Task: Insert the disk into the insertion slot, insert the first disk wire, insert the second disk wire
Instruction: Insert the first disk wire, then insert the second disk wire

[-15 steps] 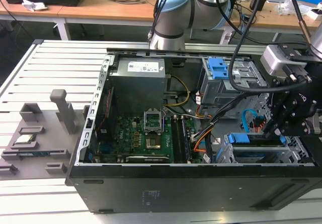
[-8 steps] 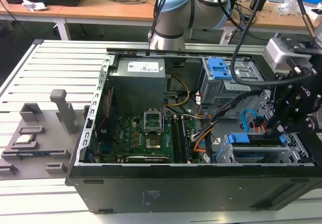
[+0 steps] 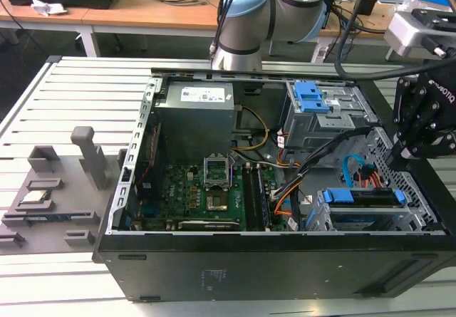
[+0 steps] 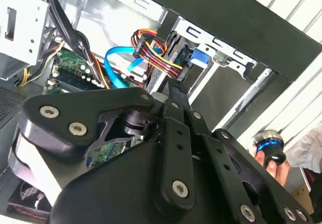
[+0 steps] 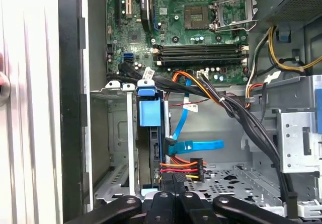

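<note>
Blue-framed disk [image 3: 363, 197]: sits on edge inside the insertion slot [image 3: 318, 219], in the case corner on the exterior view's right; shows a blue tab [image 5: 149, 112] standing proud of the cage wall in the first wrist view.
Insertion slot: low grey sheet metal, perforated, just beside the case's side wall; holds the disk.
End effector [image 5: 173, 182]: fingers pressed together, nothing seen pinched between them; tips sit right at the power wires by the disk's end; cannot tell whether they touch.
Power wires [image 5: 177, 164]: red, orange and yellow bundle with a black plug; reaches the disk's edge; cannot tell how far it is seated.
Blue flat cable [image 5: 193, 145]: bends down to the disk's edge, just beside the power wires.
Taller cage [image 3: 313, 97]: grey, two blue latches on top, between the insertion slot and the arm's base.
Motherboard [image 3: 214, 189]: green, socket bare, mid-case.
Case [image 3: 285, 267]: black, lies open on the slatted grey counter [image 3: 71, 89].
Hand [image 4: 282, 167]: outside the case in the second wrist view, fingers around a round black knob [image 4: 268, 148] with a blue ring.
</note>
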`<state>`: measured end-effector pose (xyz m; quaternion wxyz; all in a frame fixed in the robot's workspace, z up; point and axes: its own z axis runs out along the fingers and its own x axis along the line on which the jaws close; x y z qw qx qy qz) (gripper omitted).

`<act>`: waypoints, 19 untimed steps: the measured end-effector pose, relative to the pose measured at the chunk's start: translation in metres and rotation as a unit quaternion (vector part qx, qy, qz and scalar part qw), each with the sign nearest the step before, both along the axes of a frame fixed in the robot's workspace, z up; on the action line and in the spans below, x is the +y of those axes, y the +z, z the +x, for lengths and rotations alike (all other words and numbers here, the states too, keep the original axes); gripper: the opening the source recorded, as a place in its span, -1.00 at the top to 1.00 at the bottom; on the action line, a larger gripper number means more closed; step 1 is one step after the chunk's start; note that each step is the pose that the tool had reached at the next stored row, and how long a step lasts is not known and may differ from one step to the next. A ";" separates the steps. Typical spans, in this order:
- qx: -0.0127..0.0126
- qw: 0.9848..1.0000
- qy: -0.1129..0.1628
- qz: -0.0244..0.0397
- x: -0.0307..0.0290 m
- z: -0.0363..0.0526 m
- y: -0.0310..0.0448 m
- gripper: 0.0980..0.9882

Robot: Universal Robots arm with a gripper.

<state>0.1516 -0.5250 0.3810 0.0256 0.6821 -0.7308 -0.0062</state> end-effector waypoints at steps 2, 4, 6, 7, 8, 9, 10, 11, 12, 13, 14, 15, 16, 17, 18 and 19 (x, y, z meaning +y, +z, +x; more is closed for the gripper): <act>0.000 1.000 0.000 0.000 0.0000 0.0000 0.0000 0.98; 0.000 1.000 0.000 0.000 0.0000 0.0000 0.0002 0.98; 0.000 1.000 0.000 0.000 0.0000 0.0000 0.0002 0.98; 0.000 1.000 0.000 0.000 0.0000 0.0000 0.0002 0.98; 0.000 1.000 0.000 0.000 0.0000 0.0000 0.0002 0.98; 0.000 1.000 0.000 0.000 0.0000 0.0000 0.0003 0.96; 0.000 1.000 0.000 0.000 0.0000 0.0000 0.0003 0.84; 0.000 1.000 0.000 0.000 0.0000 0.0000 0.0003 0.69; 0.000 1.000 0.000 0.000 0.0000 0.0000 0.0003 0.69; 0.000 1.000 0.000 0.000 0.0000 0.0000 0.0004 0.69; 0.000 1.000 0.000 0.000 0.0000 0.0000 0.0003 0.54; 0.000 1.000 0.000 0.000 0.0000 0.0000 0.0003 0.54; 0.000 1.000 0.000 0.000 0.0001 -0.0004 -0.0004 0.54; 0.000 1.000 0.000 0.000 0.0002 -0.0015 -0.0018 0.54; 0.000 1.000 0.000 0.000 0.0003 -0.0046 -0.0040 0.54; 0.000 1.000 0.000 0.000 0.0003 -0.0071 -0.0053 0.54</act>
